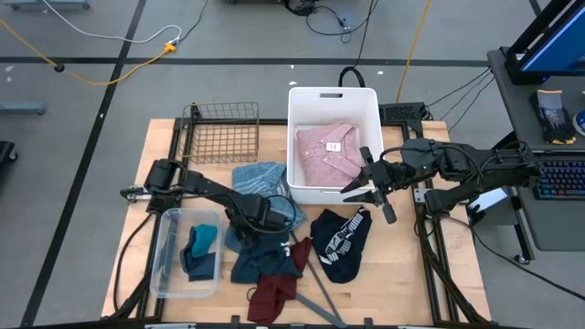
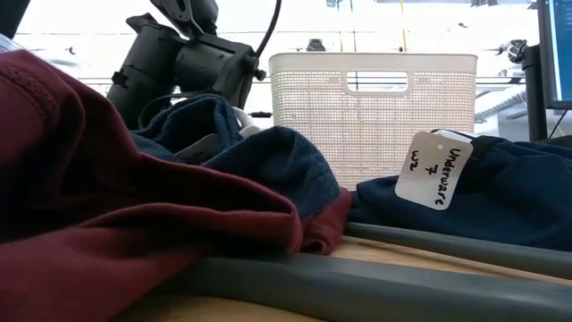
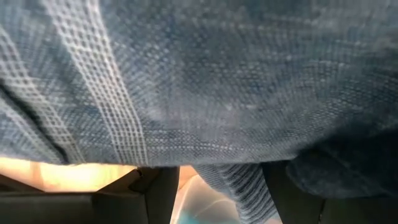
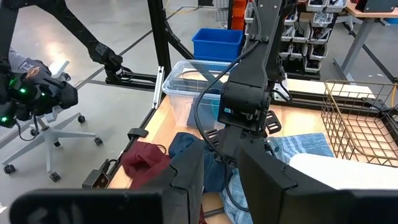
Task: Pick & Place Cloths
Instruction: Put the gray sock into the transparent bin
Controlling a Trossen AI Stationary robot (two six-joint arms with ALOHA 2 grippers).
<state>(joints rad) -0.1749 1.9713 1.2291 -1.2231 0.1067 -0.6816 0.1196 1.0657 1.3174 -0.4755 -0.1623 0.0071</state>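
A pink collared shirt (image 1: 327,153) lies in the white basket (image 1: 302,99). The light-blue striped shirt (image 1: 262,177) is spread to the basket's left, and darker blue cloth (image 1: 259,259) is bunched nearer the front. My left gripper (image 1: 266,222) is down in this blue pile, part open around striped cloth (image 3: 205,87) that fills its wrist view. A navy white-printed top (image 1: 340,242) and a maroon garment (image 1: 272,294) lie on the table. Teal and blue pieces (image 1: 199,249) sit in a clear bin. My right gripper (image 1: 373,194) hovers open by the basket's right wall. My left gripper has a narrow fold of the striped shirt (image 3: 231,185) running between its two fingers (image 3: 160,191). It comes from above, pointing down. The rest of the shirt bulges up in front of the camera, and its far part (image 1: 260,174) lies on the table.
A wire basket (image 1: 222,132) stands at the far left. The clear bin (image 1: 164,265) is at the near left. A grey clothes hanger (image 1: 322,294) lies at the near edge between the maroon and navy cloths. A paper tag (image 2: 433,170) is tied to the navy top.
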